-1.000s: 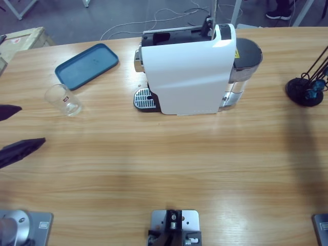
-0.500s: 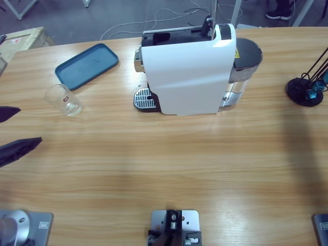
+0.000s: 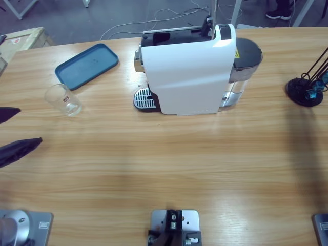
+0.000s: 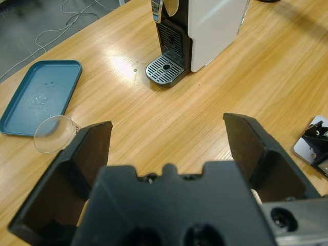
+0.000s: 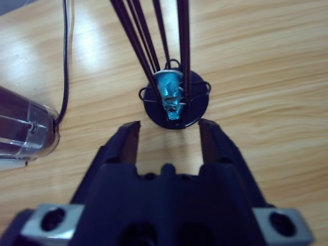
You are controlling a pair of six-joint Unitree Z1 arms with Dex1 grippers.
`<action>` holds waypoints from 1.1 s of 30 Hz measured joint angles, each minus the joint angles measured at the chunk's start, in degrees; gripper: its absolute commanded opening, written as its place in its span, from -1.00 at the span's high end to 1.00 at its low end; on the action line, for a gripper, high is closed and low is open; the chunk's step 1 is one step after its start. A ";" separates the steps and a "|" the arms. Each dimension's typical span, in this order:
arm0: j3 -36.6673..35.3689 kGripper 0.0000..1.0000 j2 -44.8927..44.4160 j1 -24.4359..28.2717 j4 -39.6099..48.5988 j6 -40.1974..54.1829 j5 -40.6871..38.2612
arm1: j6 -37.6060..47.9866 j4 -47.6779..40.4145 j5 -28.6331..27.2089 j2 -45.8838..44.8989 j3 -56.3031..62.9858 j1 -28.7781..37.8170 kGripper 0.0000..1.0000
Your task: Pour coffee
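Left end effector [image 4: 166,138] hovers with jaws spread wide and empty over the counter [image 3: 169,164], the clear glass [image 3: 63,99] lying just off one jaw, beside the blue tray [image 3: 87,65]. At the far end, the right end effector [image 5: 169,136], also parted and holding nothing, faces a black capsule stand [image 5: 174,102]. No cup sits on the drip grille [image 3: 144,99] of the white coffee machine [image 3: 189,72]; by all signs, the pour has yet to begin.
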 measured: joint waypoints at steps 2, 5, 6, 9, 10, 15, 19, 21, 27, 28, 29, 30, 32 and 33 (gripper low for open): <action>0.00 -0.82 0.00 0.00 0.00 0.00 0.00 | 0.03 -2.20 0.00 1.86 0.35 0.39 -0.60; 0.00 -0.80 0.00 0.00 0.00 0.00 0.00 | 0.03 -4.04 0.00 4.40 0.43 0.49 -0.41; 0.00 -0.80 0.00 0.00 0.00 0.00 0.00 | 0.03 -4.55 0.00 5.18 0.43 0.52 -0.34; 0.00 -0.80 0.00 0.00 -0.01 0.00 0.00 | 0.04 -6.43 -0.01 7.88 0.43 0.53 -0.30; 0.00 -0.80 0.00 0.00 -0.01 0.00 0.00 | 0.04 -7.03 -0.01 8.66 0.43 0.53 -0.11; 0.00 -0.79 0.00 0.00 -0.02 0.00 0.00 | 0.04 -9.98 -0.01 11.86 0.44 0.28 0.17; 0.00 -0.78 0.00 0.00 -0.04 0.00 0.00 | 0.03 -11.82 -0.01 13.08 0.46 -0.08 0.42; 0.00 -0.78 0.00 0.00 -0.05 0.00 0.00 | 0.02 -12.03 -0.01 13.58 0.46 -0.26 0.71; 0.00 -0.78 0.00 0.00 -0.18 0.00 0.00 | -0.58 -12.08 -0.01 13.58 0.46 -0.67 0.72; 0.00 -0.77 0.00 0.00 -0.18 -0.01 0.00 | -0.63 -12.08 -0.01 13.58 0.46 -0.86 0.73; 0.00 -0.77 0.00 0.00 -0.18 -0.07 0.00 | -0.68 -12.08 -0.01 13.58 0.46 -1.16 0.73; 0.00 -0.77 0.00 0.00 -0.18 -0.16 0.00 | -0.75 -12.08 -0.01 13.58 0.46 -1.53 0.73; 0.00 -0.77 0.00 0.00 -0.18 -0.24 0.00 | -0.89 -12.08 -0.01 13.69 0.46 -2.02 0.73; 0.00 -0.77 0.00 0.00 -0.18 -0.25 0.00 | -0.90 -12.08 -0.01 13.84 0.46 -2.16 0.73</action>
